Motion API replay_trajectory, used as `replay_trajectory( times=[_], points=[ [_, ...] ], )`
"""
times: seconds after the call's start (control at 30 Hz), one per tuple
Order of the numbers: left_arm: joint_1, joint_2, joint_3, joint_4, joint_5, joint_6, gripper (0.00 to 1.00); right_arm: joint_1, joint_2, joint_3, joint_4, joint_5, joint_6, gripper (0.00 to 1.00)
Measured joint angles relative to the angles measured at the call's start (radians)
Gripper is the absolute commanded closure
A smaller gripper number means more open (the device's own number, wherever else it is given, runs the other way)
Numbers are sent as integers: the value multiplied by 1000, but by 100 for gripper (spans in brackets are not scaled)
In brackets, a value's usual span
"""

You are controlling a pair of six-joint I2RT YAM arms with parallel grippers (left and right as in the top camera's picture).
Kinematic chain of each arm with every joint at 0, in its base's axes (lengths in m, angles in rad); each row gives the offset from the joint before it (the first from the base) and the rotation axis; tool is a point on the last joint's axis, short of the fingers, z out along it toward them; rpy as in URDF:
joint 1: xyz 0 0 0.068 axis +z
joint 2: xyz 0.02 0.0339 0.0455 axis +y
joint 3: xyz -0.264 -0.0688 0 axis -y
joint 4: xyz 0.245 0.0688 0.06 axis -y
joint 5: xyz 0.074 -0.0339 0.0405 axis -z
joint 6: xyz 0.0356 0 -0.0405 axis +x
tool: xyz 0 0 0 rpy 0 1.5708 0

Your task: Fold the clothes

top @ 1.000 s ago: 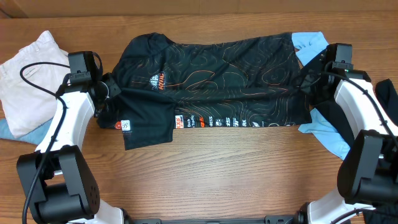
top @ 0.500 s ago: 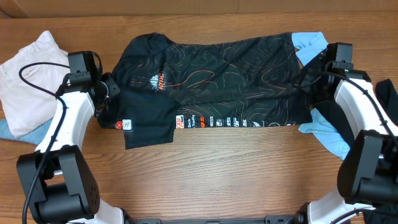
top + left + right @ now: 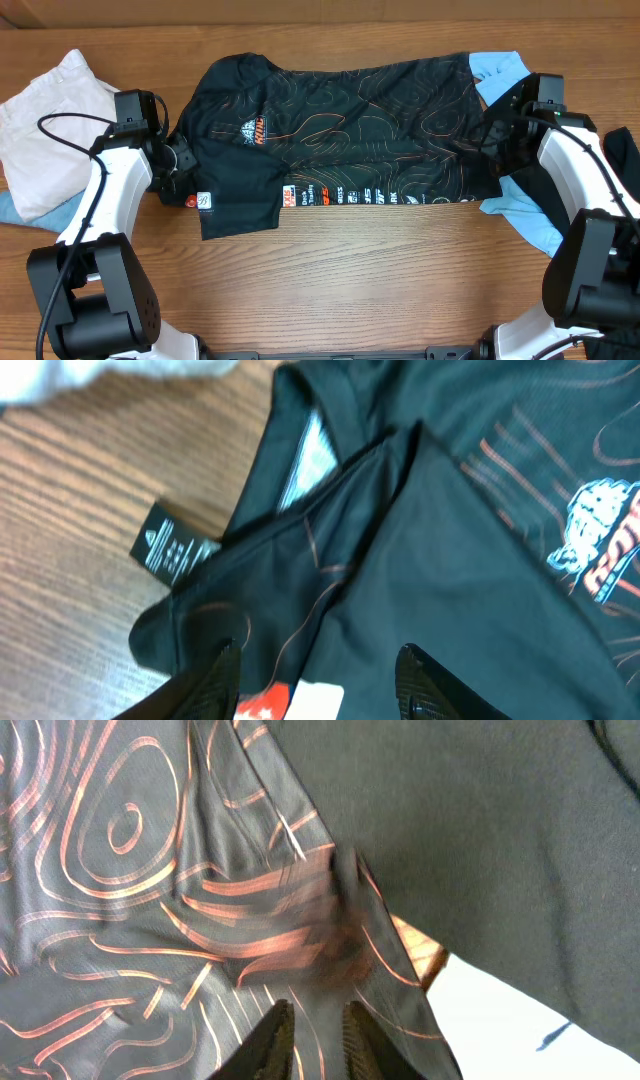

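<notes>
Two grippers at the ends of a black jersey on the desk

Black jersey with orange contour lines lies spread sideways across the upper middle of the desk. The left gripper sits at its collar, jaws well apart over the cloth, gripping nothing. The right gripper sits at the right edge, jaws narrowly parted above the fabric. A light-blue garment peeks out at right; a white garment lies upper left.
</notes>
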Motion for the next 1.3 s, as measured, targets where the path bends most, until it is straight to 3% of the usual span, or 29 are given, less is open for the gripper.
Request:
replay_trajectory(
  times=[0.07,0.6,1.13,1.3],
  points=[
    [0,0,0,-16,0,0,45,0,0,0,-22,0,2,72],
    [-1,0,0,-94,42,0,45,0,0,0,-107,0,2,71],
    [-58,4,-106,75,43,-5,61,0,0,0,-129,0,2,71],
    [-74,30,-106,75,43,-5,59,0,0,0,-137,0,2,71]
  ],
)
